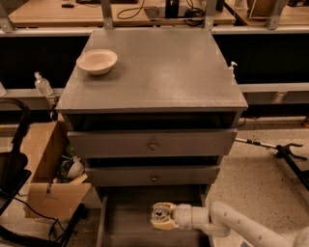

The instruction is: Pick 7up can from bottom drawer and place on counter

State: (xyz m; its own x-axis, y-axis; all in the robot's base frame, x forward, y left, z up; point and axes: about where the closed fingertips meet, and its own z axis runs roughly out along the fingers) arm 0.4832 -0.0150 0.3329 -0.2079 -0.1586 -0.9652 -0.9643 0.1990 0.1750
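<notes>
The bottom drawer (126,222) is pulled open at the foot of the grey cabinet. The 7up can (160,211) is lifted off the drawer's floor, its silver lid showing between my pale fingers. My gripper (162,215) reaches in from the right on a white arm and is shut on the can. The counter (169,67) is the wide grey slab on top of the cabinet, well above the gripper.
A cream bowl (97,61) sits on the counter's left rear. Two shut drawer fronts with knobs (153,144) are above the open drawer. An open cardboard box (48,169) and a pump bottle (42,84) are on the left. A wooden desk (125,10) runs behind.
</notes>
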